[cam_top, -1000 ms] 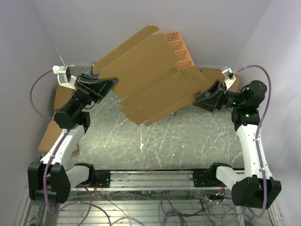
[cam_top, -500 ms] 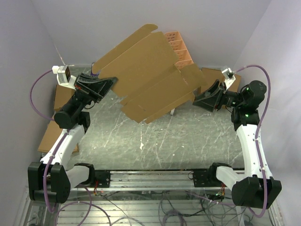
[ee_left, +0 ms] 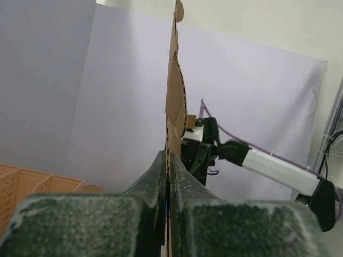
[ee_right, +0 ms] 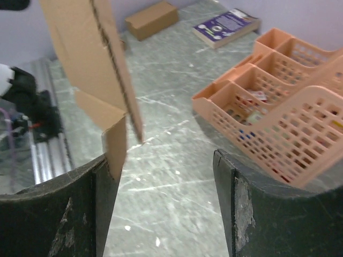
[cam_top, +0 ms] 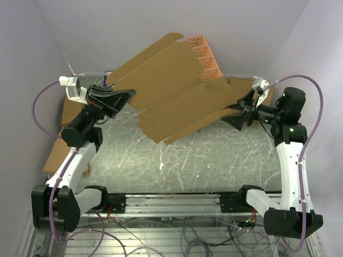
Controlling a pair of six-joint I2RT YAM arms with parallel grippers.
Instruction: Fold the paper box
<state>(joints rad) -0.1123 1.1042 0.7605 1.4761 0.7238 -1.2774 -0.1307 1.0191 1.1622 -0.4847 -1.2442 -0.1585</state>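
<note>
Paper box (cam_top: 174,88), not yet folded, hangs in the air as a flat die-cut sheet, tilted above the far half of the table (cam_top: 214,160) and in front of the orange lattice file rack (cam_top: 206,56). The left gripper (ee_left: 167,160) is clamped tight on its left edge, likely to carry the sheet clear of the surface so flaps can swing. The right gripper (ee_right: 163,160) gapes wide and grips nothing; a bent corner flap (ee_right: 115,139) hangs just beside one finger, seemingly lined up for creasing
</note>
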